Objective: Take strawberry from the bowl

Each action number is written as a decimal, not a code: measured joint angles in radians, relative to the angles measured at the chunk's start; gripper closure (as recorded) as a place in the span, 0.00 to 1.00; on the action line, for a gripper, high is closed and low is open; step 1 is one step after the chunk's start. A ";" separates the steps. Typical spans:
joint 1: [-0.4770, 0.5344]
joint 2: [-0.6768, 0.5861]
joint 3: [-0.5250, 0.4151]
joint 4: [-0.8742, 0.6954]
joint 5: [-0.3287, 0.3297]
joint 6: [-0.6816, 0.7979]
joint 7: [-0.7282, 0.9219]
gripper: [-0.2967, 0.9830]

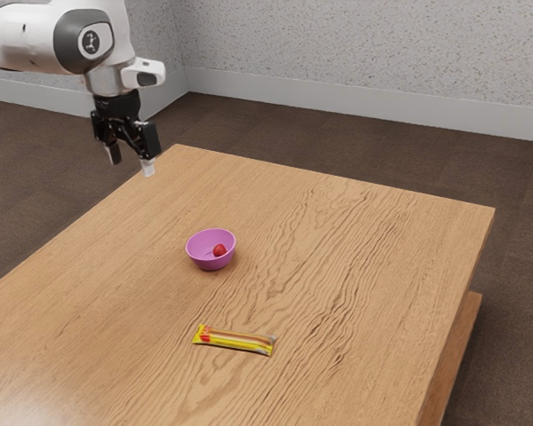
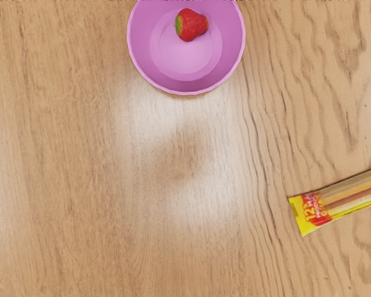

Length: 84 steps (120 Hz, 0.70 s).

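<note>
Closest to the exterior view's camera lies a slim yellow packet (image 1: 235,340), flat on the wooden counter (image 1: 364,266). It has a red patch near one end, marked with a 12 in the wrist view, and brown and cream stripes along its length. Beyond it, well apart from it, a pink-purple bowl (image 1: 201,257) stands upright on the counter. The strawberry (image 2: 193,25) is inside the bowl, off to one side of its floor, red with a bit of green at one end. High above the counter, toward the exterior view's upper left, hangs the black claw (image 1: 131,161), released, its two pale-tipped fingers (image 1: 148,167) spread apart and pointing down. The white and grey arm (image 1: 22,37) comes in from the exterior view's upper left. Behind are a dark brown floor (image 1: 35,177) and a speckled wall (image 1: 364,44) with a pale baseboard (image 1: 355,111).
</note>
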<state>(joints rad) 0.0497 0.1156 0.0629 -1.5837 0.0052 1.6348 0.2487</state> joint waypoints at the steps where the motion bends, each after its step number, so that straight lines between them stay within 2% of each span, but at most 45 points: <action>1: 0.000 0.000 0.000 0.000 0.000 0.001 0.000 0.23; 38: 0.009 0.002 -0.012 -0.001 0.016 0.015 0.048 0.23; 56: 0.022 0.034 -0.061 -0.019 0.033 0.104 0.293 0.23; 70: 0.022 0.081 -0.115 -0.016 0.092 0.150 0.481 0.23; 84: 0.026 0.177 -0.135 0.017 0.116 0.182 0.654 0.23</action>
<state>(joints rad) 0.0753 0.2927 -0.0724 -1.5664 0.1213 1.8170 0.9026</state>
